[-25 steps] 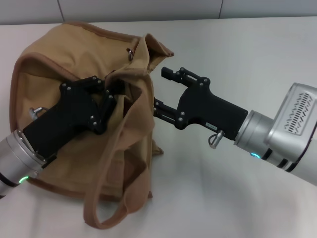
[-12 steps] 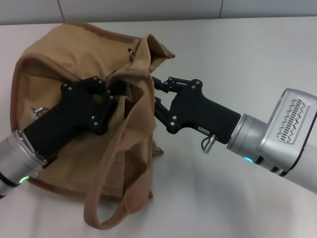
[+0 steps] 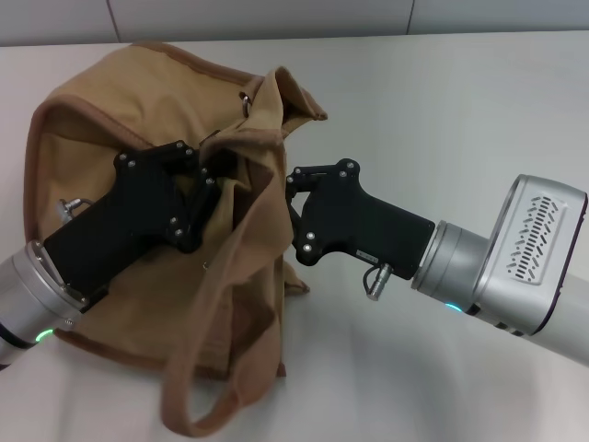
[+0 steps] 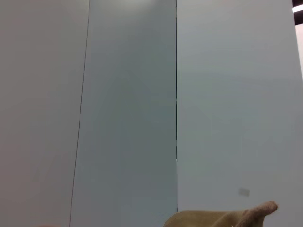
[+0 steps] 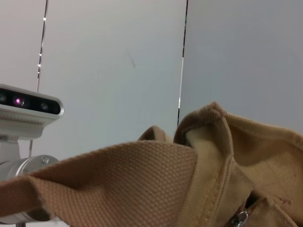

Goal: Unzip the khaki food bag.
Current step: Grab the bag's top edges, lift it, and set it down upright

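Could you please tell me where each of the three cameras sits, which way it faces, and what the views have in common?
Head view: from the robot's head, forward and down at the table; shows the left gripper and right gripper at the khaki food bag.
Left wrist view: on the left wrist, facing the wall panels; none of the robot shows.
Right wrist view: on the right wrist, facing the wall; the left wrist camera shows.
All share the bag.

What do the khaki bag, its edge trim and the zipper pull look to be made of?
The khaki food bag looks like matte woven canvas; a coarse weave shows in the right wrist view. Its edge trim seems a darker brown fabric binding. The zipper pull looks like shiny silver metal, though only part of it shows.
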Robot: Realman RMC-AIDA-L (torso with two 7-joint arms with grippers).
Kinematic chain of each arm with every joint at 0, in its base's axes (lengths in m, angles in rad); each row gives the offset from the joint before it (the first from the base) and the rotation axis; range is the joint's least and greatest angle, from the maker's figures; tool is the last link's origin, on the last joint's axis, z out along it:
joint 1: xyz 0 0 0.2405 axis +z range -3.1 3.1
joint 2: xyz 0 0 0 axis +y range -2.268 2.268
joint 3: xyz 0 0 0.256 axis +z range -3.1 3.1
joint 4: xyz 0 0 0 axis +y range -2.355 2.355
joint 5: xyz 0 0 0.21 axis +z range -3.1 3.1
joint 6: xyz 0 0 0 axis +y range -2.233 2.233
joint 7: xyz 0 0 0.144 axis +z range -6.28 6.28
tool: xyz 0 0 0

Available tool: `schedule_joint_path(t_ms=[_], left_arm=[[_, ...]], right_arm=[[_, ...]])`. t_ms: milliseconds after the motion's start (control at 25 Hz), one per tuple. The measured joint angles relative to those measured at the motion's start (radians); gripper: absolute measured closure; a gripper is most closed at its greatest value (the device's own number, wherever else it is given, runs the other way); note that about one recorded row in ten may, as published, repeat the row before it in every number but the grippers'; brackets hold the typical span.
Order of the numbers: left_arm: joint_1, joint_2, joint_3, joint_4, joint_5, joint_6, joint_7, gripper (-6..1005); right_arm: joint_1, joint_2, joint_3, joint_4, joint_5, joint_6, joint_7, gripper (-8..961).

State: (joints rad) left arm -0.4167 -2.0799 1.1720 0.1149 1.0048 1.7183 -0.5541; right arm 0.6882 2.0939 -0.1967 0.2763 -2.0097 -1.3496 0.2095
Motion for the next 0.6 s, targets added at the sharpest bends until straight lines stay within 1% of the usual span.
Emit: schedule_joint_path(t_ms=[240, 480, 600], left_arm=[[0.0, 0.0, 0.001, 0.0, 0.0, 0.003, 0.004, 936], [-0.002, -0.001, -0.008, -0.017, -0.014, 0.009, 0.049, 935], [-0.018, -0.002, -0.017, -0.069, -0.092, 0.014, 0.051, 934]], right_arm=[[0.008, 0.0, -0.005, 0.001, -0.001, 0.0, 0.002, 951], [0.003, 0.0, -0.006, -0.006, -0.002, -0.001, 0.002, 950], [-0.011, 0.0, 0.0, -0.009, -0.002, -0.004, 0.002, 950]])
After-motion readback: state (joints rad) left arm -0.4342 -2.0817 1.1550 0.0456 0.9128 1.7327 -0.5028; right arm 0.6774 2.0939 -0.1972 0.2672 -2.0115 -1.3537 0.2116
